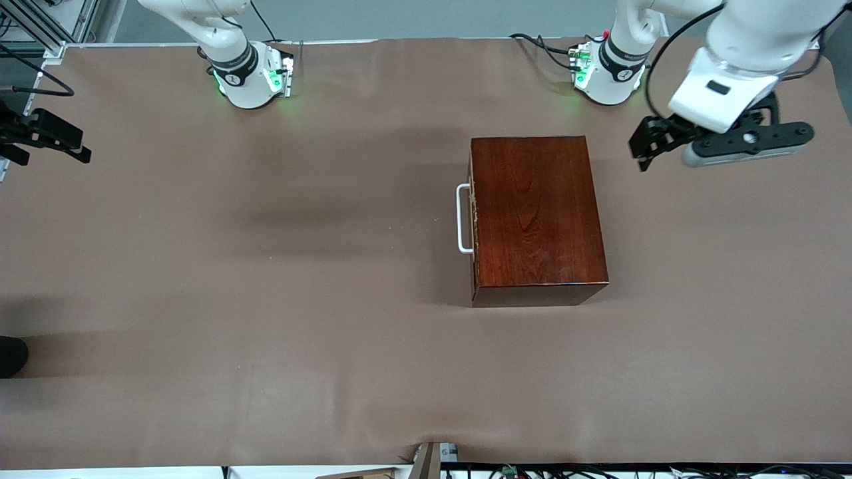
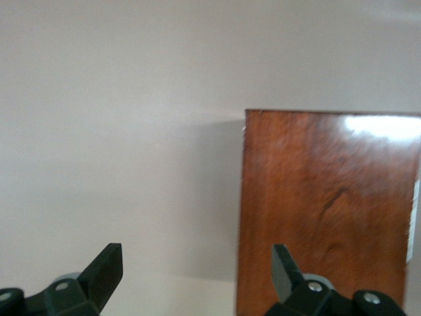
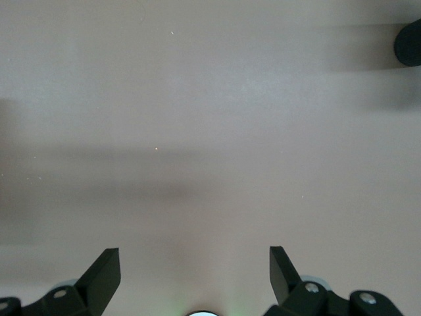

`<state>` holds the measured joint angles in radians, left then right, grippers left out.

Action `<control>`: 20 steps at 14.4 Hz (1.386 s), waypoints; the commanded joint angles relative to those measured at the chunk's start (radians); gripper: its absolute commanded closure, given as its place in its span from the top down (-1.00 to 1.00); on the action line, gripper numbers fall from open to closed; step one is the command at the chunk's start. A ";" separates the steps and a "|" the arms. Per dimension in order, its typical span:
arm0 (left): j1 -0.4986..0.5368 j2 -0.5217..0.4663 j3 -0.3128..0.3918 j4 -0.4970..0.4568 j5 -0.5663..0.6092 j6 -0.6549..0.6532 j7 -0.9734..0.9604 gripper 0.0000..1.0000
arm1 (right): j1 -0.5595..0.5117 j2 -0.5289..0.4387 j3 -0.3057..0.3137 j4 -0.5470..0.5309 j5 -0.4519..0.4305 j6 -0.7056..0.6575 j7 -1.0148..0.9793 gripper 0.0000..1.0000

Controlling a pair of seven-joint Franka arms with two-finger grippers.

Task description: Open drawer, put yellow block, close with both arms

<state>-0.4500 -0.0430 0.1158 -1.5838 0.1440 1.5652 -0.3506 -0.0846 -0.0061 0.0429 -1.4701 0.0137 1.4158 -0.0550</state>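
A dark wooden drawer box [image 1: 538, 216] sat on a brown-covered table [image 1: 266, 299], toward the left arm's end. Its drawer was pushed in flush, and the white handle [image 1: 463, 219] on its front faced the right arm's end of the table. No yellow block showed in any view — it may have been inside the shut drawer or simply out of sight, and the pictures could not settle which.

The left gripper [image 1: 649, 143] hung in the air over bare table beside the box, its fingers [image 2: 105, 266] spread wide and holding nothing. The right gripper [image 1: 46, 136] hovered at the edge of the front view over the right arm's end of the table, well apart from the box; its fingers [image 3: 105, 270] were likewise parted and carried nothing.

This scene would fit a shut drawer waiting to be pulled, or a drawer shut again with the block inside. If the drawer was to be pulled, doing it well would mean closing squarely on the thin handle and drawing straight out along the drawer's line — while the other arm steadied the box, which looked free to slide on the cloth.
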 commanded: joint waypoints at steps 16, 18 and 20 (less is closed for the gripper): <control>0.266 -0.009 -0.093 0.027 -0.124 -0.047 0.217 1.00 | -0.018 -0.005 0.012 0.005 0.006 -0.002 0.018 1.00; 0.315 -0.003 -0.137 0.028 -0.124 -0.047 0.220 1.00 | -0.017 -0.005 0.012 0.005 0.006 -0.003 0.018 1.00; 0.359 -0.001 -0.175 0.027 -0.126 -0.047 0.220 1.00 | -0.018 -0.005 0.012 0.005 0.006 -0.003 0.018 1.00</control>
<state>-0.1410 -0.0453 -0.0181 -1.5605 0.0395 1.5298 -0.1552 -0.0846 -0.0060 0.0424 -1.4702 0.0137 1.4158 -0.0486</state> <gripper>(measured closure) 0.000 0.000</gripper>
